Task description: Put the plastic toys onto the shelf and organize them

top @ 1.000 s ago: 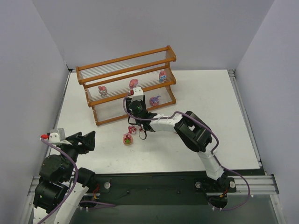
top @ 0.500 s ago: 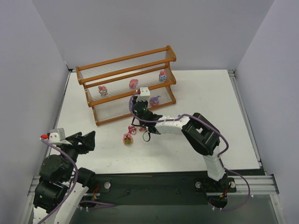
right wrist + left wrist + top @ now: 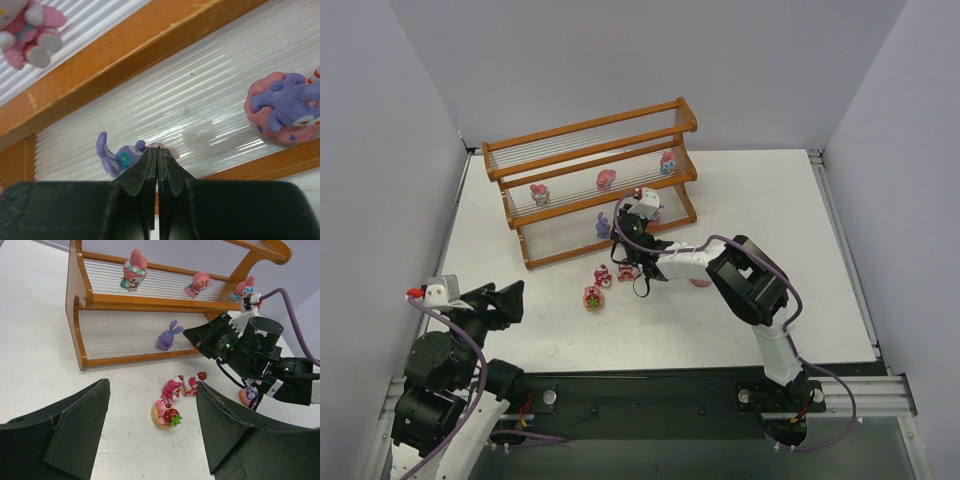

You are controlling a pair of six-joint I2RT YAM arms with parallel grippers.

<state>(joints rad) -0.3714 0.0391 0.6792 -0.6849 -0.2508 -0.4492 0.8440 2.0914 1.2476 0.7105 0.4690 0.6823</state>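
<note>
The shelf point(image 3: 590, 126) stands at the back of the table. Its middle tier holds three pink plastic toys point(image 3: 134, 271), point(image 3: 198, 284), point(image 3: 245, 288). A purple bunny point(image 3: 604, 224) stands on the lowest tier, and a purple figure on a pink base point(image 3: 285, 112) sits further right. My right gripper point(image 3: 618, 236) is shut and empty, its tips just in front of the bunny point(image 3: 117, 155). A pink bear with a strawberry point(image 3: 167, 413) and two fallen pink figures point(image 3: 181, 386) lie on the table. My left gripper point(image 3: 152, 430) hangs open well short of them.
One more figure on a pink base point(image 3: 248, 394) sits on the table beside the right arm's forearm point(image 3: 685, 262). Grey walls point(image 3: 380, 200) close in the left, right and back sides. The left arm point(image 3: 450, 350) stays near the front left corner.
My right gripper has closed fully and shifted right along the shelf front. The purple bunny, hidden before, now shows on the lowest tier. The left arm has not moved.
</note>
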